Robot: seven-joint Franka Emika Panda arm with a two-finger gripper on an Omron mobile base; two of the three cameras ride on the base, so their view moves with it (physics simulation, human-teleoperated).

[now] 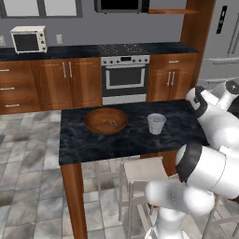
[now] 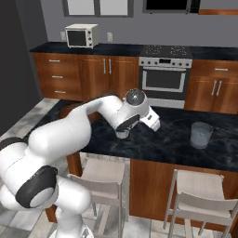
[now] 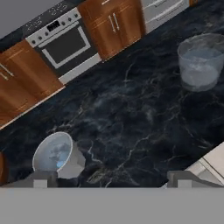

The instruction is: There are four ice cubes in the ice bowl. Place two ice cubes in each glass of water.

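Note:
The reddish-brown ice bowl [image 1: 106, 120] sits on the dark marble island counter [image 1: 130, 140], with a tiny pale ice cube [image 1: 112, 123] inside it. One glass of water [image 1: 156, 123] stands to the bowl's right. In the hand view this tumbler [image 3: 54, 154] is at the lower left, close to one fingertip [image 3: 41, 178], and the second tumbler [image 3: 200, 61] is at the upper right. My gripper [image 3: 114, 178] hovers open over bare counter between the two glasses, holding nothing. From the right base view, the hand [image 2: 155, 123] hangs left of the far tumbler [image 2: 201, 134].
Pale stools [image 1: 142, 170] stand under the island's near edge. Behind the island run wooden cabinets [image 1: 70, 81], an oven [image 1: 124, 77] and a microwave [image 1: 29, 39]. A fridge [image 1: 224, 42] stands at the right. My arm [image 2: 79, 125] crosses the counter's left part.

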